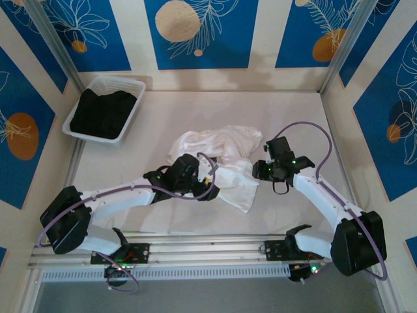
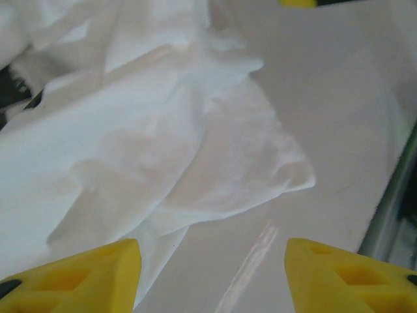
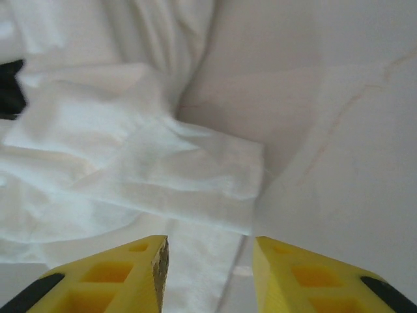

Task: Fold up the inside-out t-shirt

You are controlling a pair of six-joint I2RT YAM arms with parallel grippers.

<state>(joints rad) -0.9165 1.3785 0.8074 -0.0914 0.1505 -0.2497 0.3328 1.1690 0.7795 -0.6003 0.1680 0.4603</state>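
The white inside-out t-shirt point(image 1: 218, 156) lies crumpled in the middle of the table, one flap reaching toward the near edge. My left gripper point(image 1: 207, 184) hangs over the shirt's near-left part. In the left wrist view the left gripper point(image 2: 212, 277) is open, its yellow fingers point(image 2: 85, 277) wide apart above the shirt's point(image 2: 143, 130) edge and bare table. My right gripper point(image 1: 264, 166) is at the shirt's right side. The right wrist view has the right gripper point(image 3: 210, 274) open over a folded edge of the shirt point(image 3: 137, 163), nothing pinched.
A white plastic basket point(image 1: 132, 85) with a black garment point(image 1: 103, 112) stands at the back left. Bare table point(image 1: 326, 130) lies to the right and behind the shirt. Metal rails run along the near edge point(image 1: 208, 251).
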